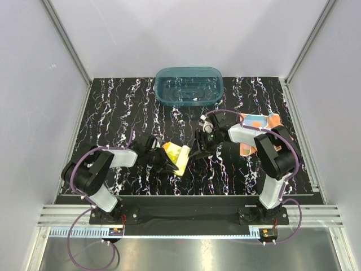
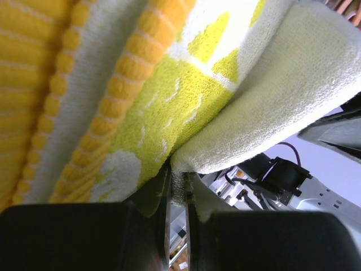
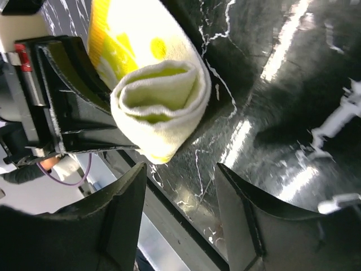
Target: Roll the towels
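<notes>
Nearest the arm bases, the left pincer [image 1: 164,162] is clamped on the small yellow terry towel with pale markings [image 1: 178,157]. The towel lies as a loose roll on the black, white-veined desk [image 1: 113,113], not far from its near edge. The left wrist view shows only a thin lip of cloth nipped between the 2 fingers [image 2: 84,237]. Just past the roll, the right pincer [image 1: 197,148] has its jaws apart with nothing between them, facing the roll's open spiral end. The likeliest failure is the roll springing loose, since its layers look slack and only that 1 narrow pinch holds it. A tug could also pull the lip free. The 2 pincers are close together, so a careless swing might knock them into each other or push the roll toward the near edge. Farther right, the orange-dotted pale towel with light-blue stripes [image 1: 255,121] lies unrolled and partly under the right arm, close to the desk's right edge, where a sweeping arm could drag it off. There is open room left of the roll and across the middle. The teal translucent plastic tub [image 1: 169,84] sits at the far edge, well apart.
</notes>
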